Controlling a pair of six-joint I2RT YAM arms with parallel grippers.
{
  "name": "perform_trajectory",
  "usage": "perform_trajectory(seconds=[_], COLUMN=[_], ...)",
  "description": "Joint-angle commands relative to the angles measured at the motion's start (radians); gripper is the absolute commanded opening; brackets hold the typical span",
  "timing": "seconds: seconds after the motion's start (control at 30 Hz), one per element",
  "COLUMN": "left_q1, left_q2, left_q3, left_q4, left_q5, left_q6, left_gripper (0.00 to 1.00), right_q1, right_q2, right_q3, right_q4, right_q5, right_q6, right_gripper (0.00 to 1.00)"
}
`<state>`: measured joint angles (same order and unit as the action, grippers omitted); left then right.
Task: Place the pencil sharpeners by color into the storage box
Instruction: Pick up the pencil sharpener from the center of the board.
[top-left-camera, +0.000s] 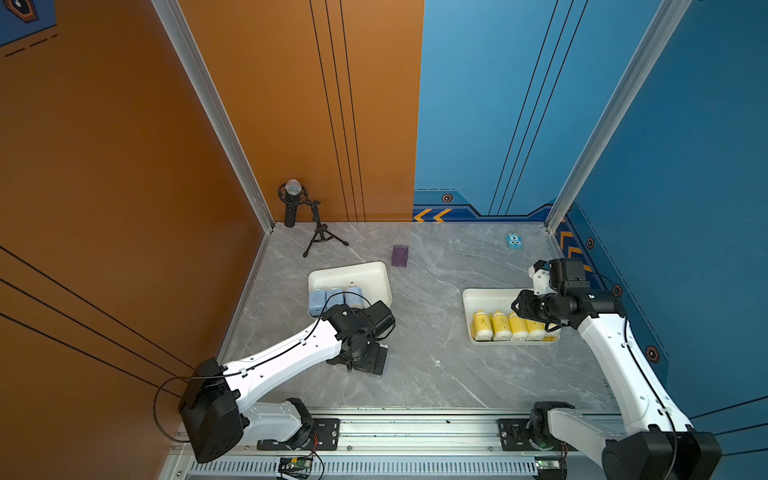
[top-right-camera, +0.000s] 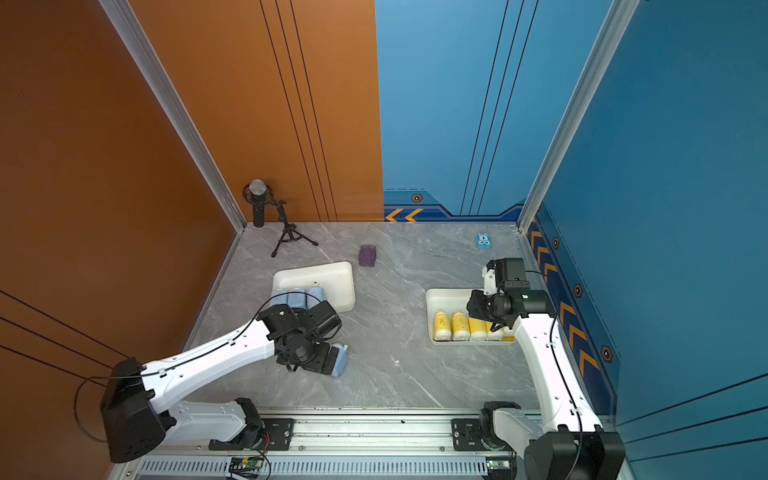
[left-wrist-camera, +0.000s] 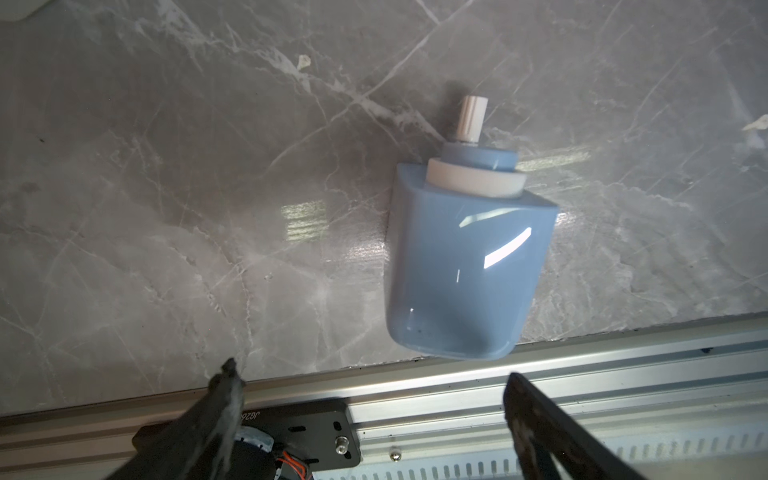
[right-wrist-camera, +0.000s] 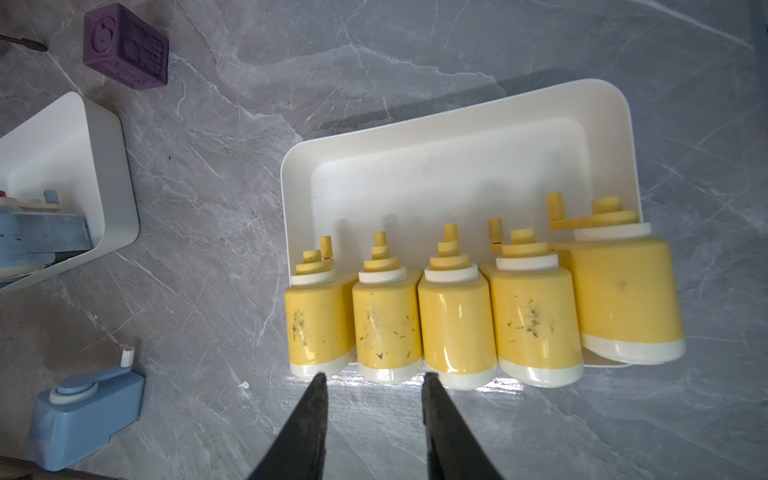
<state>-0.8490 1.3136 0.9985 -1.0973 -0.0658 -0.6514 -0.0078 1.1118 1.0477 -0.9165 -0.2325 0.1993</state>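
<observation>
One light blue pencil sharpener (left-wrist-camera: 465, 266) lies on its side on the grey table near the front rail, also seen in a top view (top-right-camera: 340, 360) and in the right wrist view (right-wrist-camera: 87, 411). My left gripper (left-wrist-camera: 371, 374) hovers just short of it, open, nothing between its fingers (top-right-camera: 328, 361). Three blue pencil sharpeners (top-left-camera: 334, 297) lie in the left white storage box (top-left-camera: 349, 268). Several yellow pencil sharpeners (right-wrist-camera: 453, 316) lie in a row in the right storage box (right-wrist-camera: 457, 137); the end one (right-wrist-camera: 627, 291) rests tilted on the rim. My right gripper (right-wrist-camera: 376, 376) hangs above them, open and empty.
A dark purple block (top-left-camera: 400, 254) stands behind the left box. A small blue box with a cartoon face (top-left-camera: 514, 241) sits at the back right. A microphone on a tripod (top-left-camera: 293, 203) occupies the back left corner. A metal rail (top-left-camera: 415, 432) runs along the front edge.
</observation>
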Motion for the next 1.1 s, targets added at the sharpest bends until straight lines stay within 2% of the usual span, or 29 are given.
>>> perform_trajectory(seconds=[0.0, 0.07, 0.43, 0.57, 0.63, 0.77, 0.87, 0.97, 1.07], left_q1=[-0.013, -0.014, -0.018, -0.01, -0.007, -0.002, 0.002, 0.005, 0.009], left_q2=[0.045, 0.064, 0.13, 0.167, 0.189, 0.219, 0.231, 0.237, 0.228], left_q3=[0.025, 0.057, 0.038, 0.008, 0.003, -0.001, 0.005, 0.022, 0.04], left_q4=[0.03, 0.049, 0.126, 0.144, 0.153, 0.163, 0.163, 0.16, 0.158], left_q5=[0.038, 0.049, 0.07, 0.067, 0.066, 0.061, 0.063, 0.073, 0.067], left_q6=[0.035, 0.032, 0.022, 0.021, 0.019, 0.009, 0.008, 0.01, -0.01], left_gripper=[0.99, 0.99, 1.0, 0.96, 0.91, 0.63, 0.51, 0.43, 0.41], right_q1=[-0.007, -0.006, -0.007, -0.007, -0.006, -0.006, -0.006, -0.006, -0.006], right_q2=[-0.003, -0.002, 0.001, 0.002, 0.002, 0.0, -0.004, -0.01, -0.01], right_q3=[0.003, 0.003, -0.001, -0.006, -0.009, -0.007, -0.006, -0.007, -0.01], right_q4=[-0.023, -0.022, -0.018, -0.014, -0.012, -0.013, -0.014, -0.013, -0.013], right_q5=[-0.004, -0.005, -0.007, -0.011, -0.012, -0.012, -0.01, -0.012, -0.011], right_q6=[-0.005, -0.005, -0.005, -0.003, -0.002, -0.001, 0.0, 0.0, 0.001], right_gripper=[0.39, 0.39, 0.39, 0.39, 0.39, 0.39, 0.39, 0.39, 0.39])
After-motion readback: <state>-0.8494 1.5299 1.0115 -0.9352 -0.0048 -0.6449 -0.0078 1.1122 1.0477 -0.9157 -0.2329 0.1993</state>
